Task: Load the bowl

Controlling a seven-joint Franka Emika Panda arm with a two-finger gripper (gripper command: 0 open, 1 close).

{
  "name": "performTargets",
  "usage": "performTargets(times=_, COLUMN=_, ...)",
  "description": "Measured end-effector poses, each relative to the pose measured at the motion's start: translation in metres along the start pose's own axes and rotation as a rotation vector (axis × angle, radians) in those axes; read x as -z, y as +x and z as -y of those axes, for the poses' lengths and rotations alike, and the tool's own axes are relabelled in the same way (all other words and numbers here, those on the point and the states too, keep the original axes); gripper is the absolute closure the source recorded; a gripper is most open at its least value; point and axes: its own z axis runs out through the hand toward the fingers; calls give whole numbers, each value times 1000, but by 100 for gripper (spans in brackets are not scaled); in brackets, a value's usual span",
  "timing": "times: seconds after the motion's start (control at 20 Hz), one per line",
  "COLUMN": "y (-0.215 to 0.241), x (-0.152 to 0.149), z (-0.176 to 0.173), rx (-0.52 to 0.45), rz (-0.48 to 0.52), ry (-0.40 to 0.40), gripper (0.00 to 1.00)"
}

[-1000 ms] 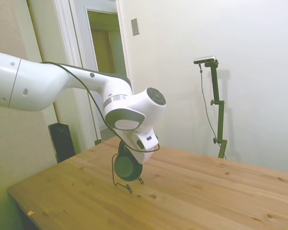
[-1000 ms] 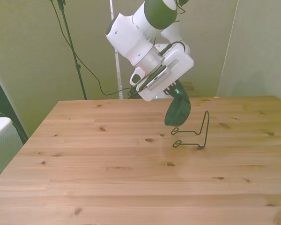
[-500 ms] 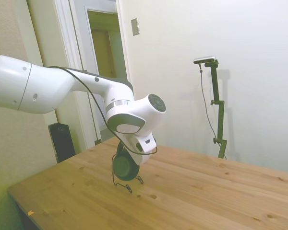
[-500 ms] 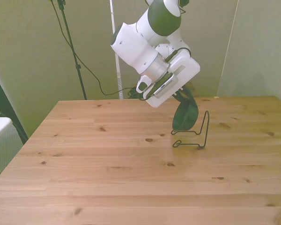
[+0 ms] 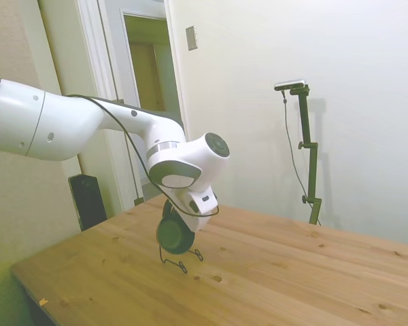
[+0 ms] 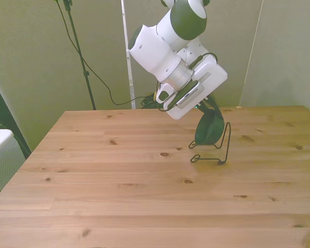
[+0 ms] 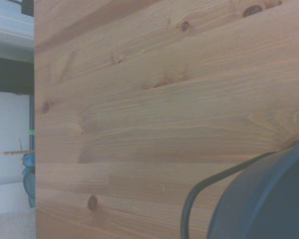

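One arm is doing all the work here, and its gripper (image 6: pixel 205 107) is hanging onto the bowl (image 6: pixel 207 129) by the upper rim, so the claw is clamped on it, though the fingers themselves are mostly tucked behind the white hand in the side view and show dark between the hand and the bowl in the front view. The bowl is sitting up on edge, tilted, not flat, with its lower edge coming down inside the thin black wire rack (image 6: pixel 219 150). In the front view the rack's tall upright loop is standing just beside the bowl on the front view's right, and the two little loop feet are lying on the wooden table (image 6: pixel 119 196) in front of it. I honestly can't tell if the bowl is touching the wire or just hovering a hair off it. From the side view the bowl (image 5: pixel 174 234) is showing its round dark inside and the rack (image 5: pixel 179 260) is poking out right below it. The wrist view is pretty blurry, only catching a dark curved chunk of the bowl (image 7: pixel 269 199) with a bit of black wire (image 7: pixel 199 194) curving around it over the planks
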Motion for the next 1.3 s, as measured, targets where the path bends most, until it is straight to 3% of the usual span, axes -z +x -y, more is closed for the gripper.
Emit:
performTargets(times=0.35, y=1, x=-18, z=2, rx=10, rz=-8, ry=-13, gripper=100)
performTargets(times=1.3, y=17, x=-30, z=-8, rx=-17, rz=-33, ry=-18, gripper=100)
